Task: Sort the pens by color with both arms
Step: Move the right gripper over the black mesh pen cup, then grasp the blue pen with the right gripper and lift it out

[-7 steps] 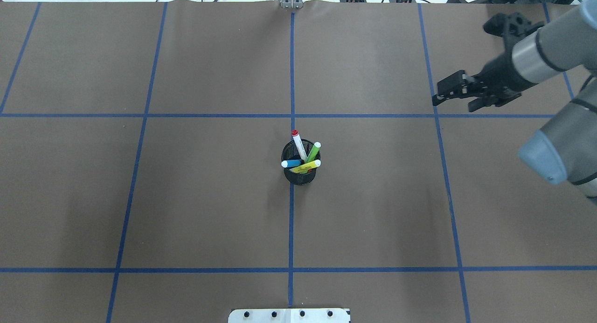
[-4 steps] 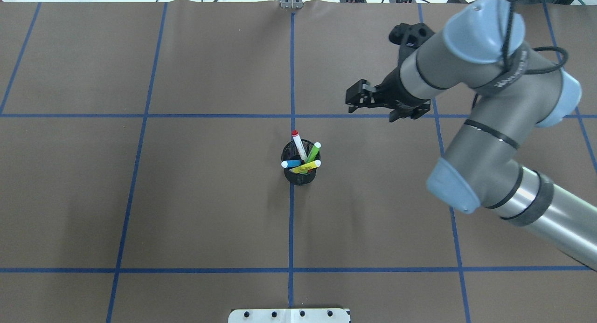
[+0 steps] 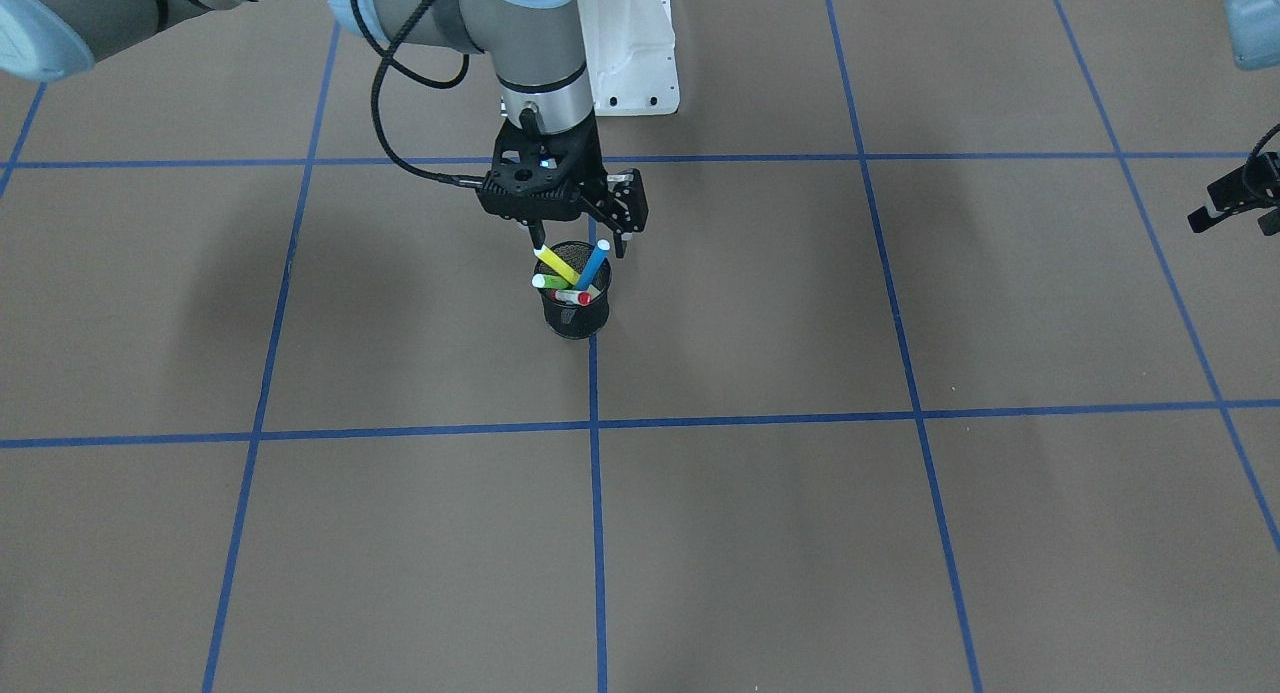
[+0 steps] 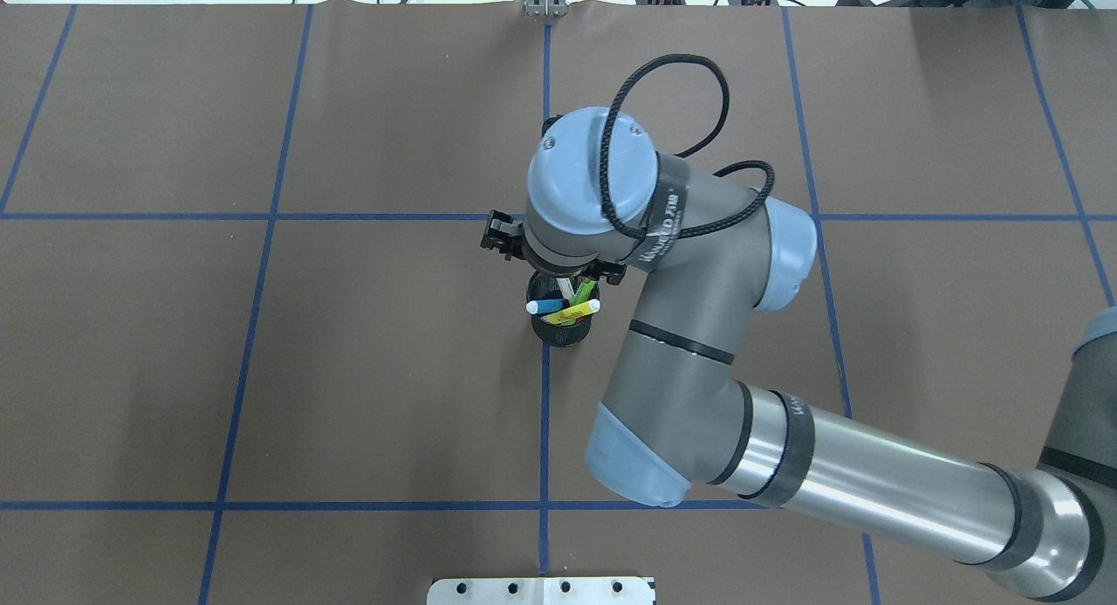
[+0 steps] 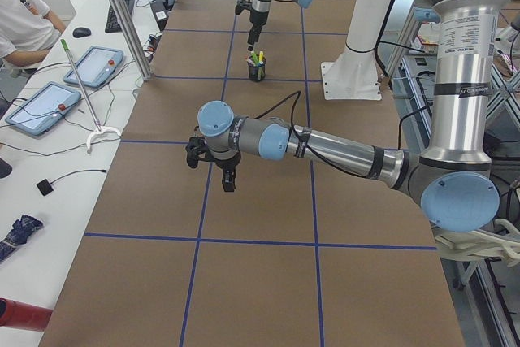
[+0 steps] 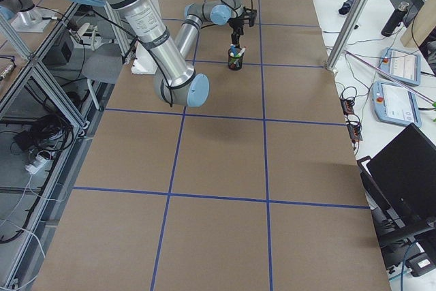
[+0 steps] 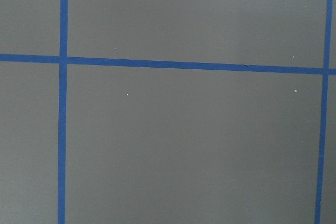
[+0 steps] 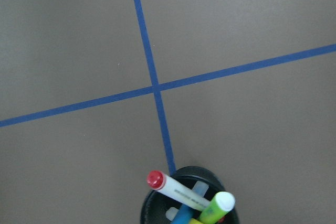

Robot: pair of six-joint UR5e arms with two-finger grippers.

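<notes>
My right fingers (image 3: 628, 218) hang spread wide just above the black mesh cup (image 3: 576, 318) and hold nothing, with one finger to each side of the pens' raised ends. The cup stands upright on the brown desk (image 3: 850, 553), on a blue tape line (image 3: 597, 533) and near a crossing of two such lines. All four pens are in the cup, fanned outward. The yellow pen (image 3: 556, 265) and the blue pen (image 3: 595, 263) slant up towards my fingers. The pale tip of the yellow one sits right under one fingertip, and I cannot tell whether they touch. My right wrist camera catches the cup at its lower edge, with the red-and-white pen (image 8: 184, 191) leaning to one side and the green pen (image 8: 212, 211) beside it. From overhead, my right arm (image 4: 698, 326) reaches across the middle of the desk and its wrist covers the far part of the cup. My left fingers (image 3: 1215, 211) are well apart from all this, out over bare desk at my left end. They look spread and hold nothing.
</notes>
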